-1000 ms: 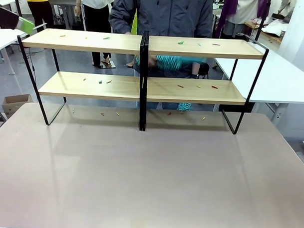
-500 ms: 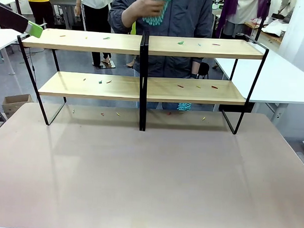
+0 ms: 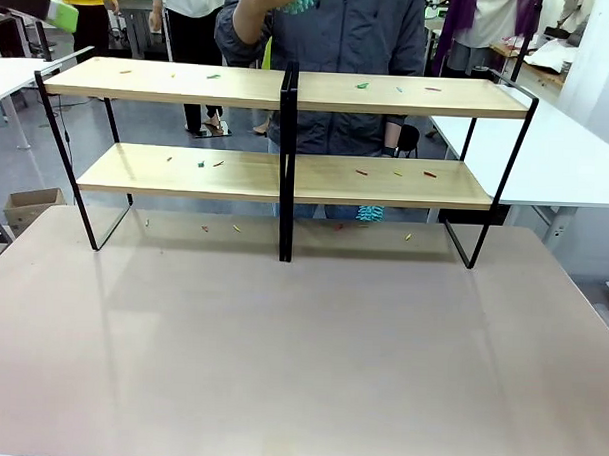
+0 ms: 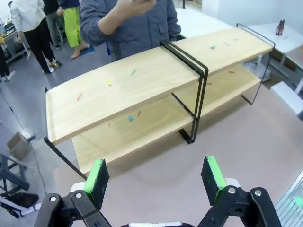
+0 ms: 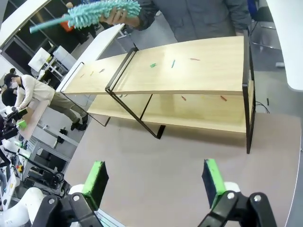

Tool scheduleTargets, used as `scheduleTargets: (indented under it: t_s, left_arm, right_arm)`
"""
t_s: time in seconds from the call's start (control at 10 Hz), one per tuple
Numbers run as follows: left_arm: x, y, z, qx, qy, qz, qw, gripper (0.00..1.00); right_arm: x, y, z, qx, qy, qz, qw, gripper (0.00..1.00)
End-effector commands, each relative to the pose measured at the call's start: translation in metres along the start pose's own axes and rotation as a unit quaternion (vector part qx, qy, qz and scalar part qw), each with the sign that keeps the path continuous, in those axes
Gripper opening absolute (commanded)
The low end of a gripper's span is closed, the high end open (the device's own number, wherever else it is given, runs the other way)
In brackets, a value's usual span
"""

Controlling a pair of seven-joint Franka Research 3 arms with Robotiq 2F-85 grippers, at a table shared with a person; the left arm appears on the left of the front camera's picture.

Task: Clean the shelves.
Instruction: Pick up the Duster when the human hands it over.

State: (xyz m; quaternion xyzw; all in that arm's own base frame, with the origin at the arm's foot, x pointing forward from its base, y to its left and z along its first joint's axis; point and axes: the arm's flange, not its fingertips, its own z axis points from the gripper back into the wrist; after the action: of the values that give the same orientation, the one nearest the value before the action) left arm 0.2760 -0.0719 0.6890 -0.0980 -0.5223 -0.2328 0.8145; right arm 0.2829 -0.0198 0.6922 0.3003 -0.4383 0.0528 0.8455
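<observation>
The left claw (image 4: pixel 155 177), black with two fingers and green pads (image 4: pixel 97 176), hangs with its jaws spread as wide as they go and nothing between them. Ahead of its fingertips and lower down stand the shelves (image 4: pixel 142 90), a wide two-tier rack of long light wooden boards in a thin black metal frame with a central post. The rack's near end lies just beyond the left-hand pad, and the boards run away from the claw toward the far right. Bare beige tabletop (image 4: pixel 246 142) fills the space between the claw and the foot of the rack.

The right claw (image 5: pixel 155 182), of the same make, is also wide open and empty. The shelves (image 5: pixel 189 66) sit well ahead of it, with their end frame out past its right-hand pad.

Small coloured scraps (image 3: pixel 362 86) — red, green, yellow — lie scattered on both boards, and a few are on the tabletop (image 3: pixel 301 338) under the shelves (image 3: pixel 189 84).

Beyond the rack, on the far side from both claws, a person in a grey jacket holds up a fluffy teal duster (image 5: pixel 102 10) in a raised hand (image 5: pixel 120 18), above the top board and not touching it.
</observation>
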Motion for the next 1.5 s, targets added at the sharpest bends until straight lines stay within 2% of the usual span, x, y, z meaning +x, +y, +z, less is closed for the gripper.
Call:
scheduleTargets:
  t_s: [0.0,0.2,0.3,0.9,1.2,1.4]
  left_arm:
    - [-0.006,-0.008,-0.001,0.003,-0.008,0.013,1.000,1.00]
    - [-0.006,-0.009,-0.007,0.002,0.028,0.016,0.999,1.00]
    - [-0.002,-0.003,0.000,0.001,-0.001,0.009,1.000,1.00]
    - [-0.002,-0.003,0.000,0.001,-0.001,0.009,1.000,1.00]
    - [-0.002,-0.003,0.000,0.001,-0.001,0.009,1.000,1.00]
    - [-0.002,-0.003,0.000,0.001,-0.001,0.009,1.000,1.00]
  right_arm:
    - [-0.005,0.013,0.003,-0.002,-0.015,0.035,0.999,1.00]
    - [-0.009,0.025,0.003,-0.003,-0.016,0.057,0.998,1.00]
    - [-0.012,0.029,0.004,-0.003,-0.017,0.060,0.998,1.00]
    - [-0.025,0.056,-0.002,0.000,-0.019,0.095,0.995,1.00]
    - [-0.038,0.082,-0.028,-0.061,-0.026,0.126,0.990,1.00]
    - [-0.044,0.097,-0.041,-0.066,-0.024,0.151,0.986,1.00]
